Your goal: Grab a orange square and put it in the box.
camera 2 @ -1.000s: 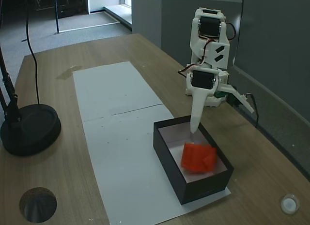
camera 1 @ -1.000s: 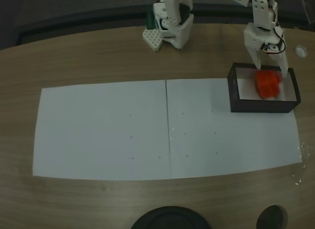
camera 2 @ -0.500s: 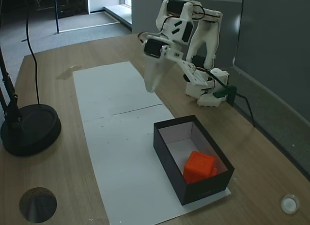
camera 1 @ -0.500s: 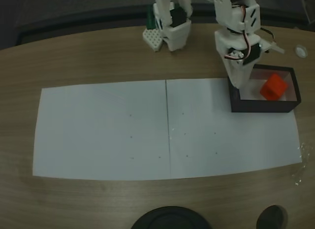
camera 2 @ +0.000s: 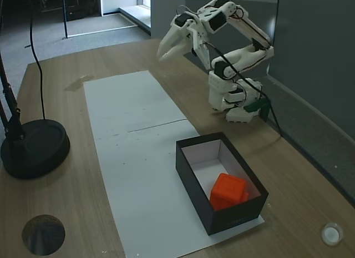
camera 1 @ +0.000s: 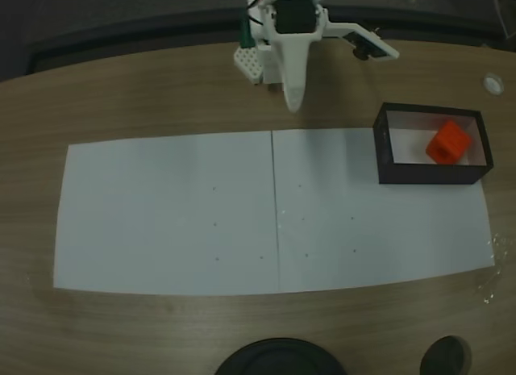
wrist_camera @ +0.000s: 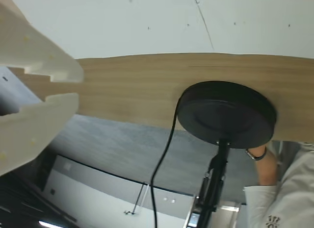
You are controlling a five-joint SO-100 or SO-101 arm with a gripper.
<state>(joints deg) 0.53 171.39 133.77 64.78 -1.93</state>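
The orange square (camera 1: 448, 141) is seen lying inside the box (camera 1: 387, 149), toward its right half in a fixed view, with its stud turned sideways in a fixed view (camera 2: 228, 192). The box (camera 2: 191, 169) is set at the corner of the white paper (camera 1: 177, 214) spread across the wooden tabletop (camera 1: 145, 93); one end of it overhangs the paper's edge onto bare wood.

The claw (camera 2: 164, 53) is held raised above the tabletop, well apart from the box, near the arm's base (camera 2: 233, 105). Its two fingers are shut, and nothing is held between them. In the wrist view, the fingers (wrist_camera: 39, 61) are shown at the left edge, closed.

A black round lamp base (camera 2: 34, 150) is placed on the tabletop beside the paper, at the far side from the arm; it is also caught in the wrist view (wrist_camera: 225, 113), with a cable trailing from it. A person's arm in a light sleeve (wrist_camera: 289, 189) is glimpsed at the corner of the wrist view. A small white disc (camera 2: 331, 234) is seen on the wood near the box.
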